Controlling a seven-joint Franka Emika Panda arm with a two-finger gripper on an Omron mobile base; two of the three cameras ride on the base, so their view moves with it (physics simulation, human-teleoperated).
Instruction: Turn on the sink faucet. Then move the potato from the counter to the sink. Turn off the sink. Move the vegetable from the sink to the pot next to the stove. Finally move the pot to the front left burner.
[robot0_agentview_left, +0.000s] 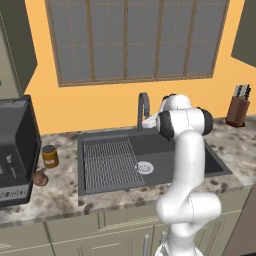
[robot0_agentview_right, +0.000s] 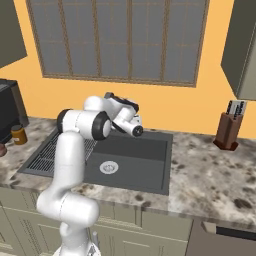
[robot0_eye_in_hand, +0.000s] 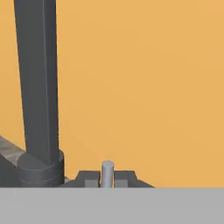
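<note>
A home kitchen — sink set in a stone counter, knife block, window.

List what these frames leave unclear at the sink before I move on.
- Water: no stream can be made out at the faucet spout in either base view; too small to tell.
- Hand: the arm's own links cover it in the left base view; the hand view cuts its fingertips at the bottom edge.
- Faucet lever: just its tip shows; its position is unreadable.
- Potato: partly tucked beside the coffee machine.
</note>
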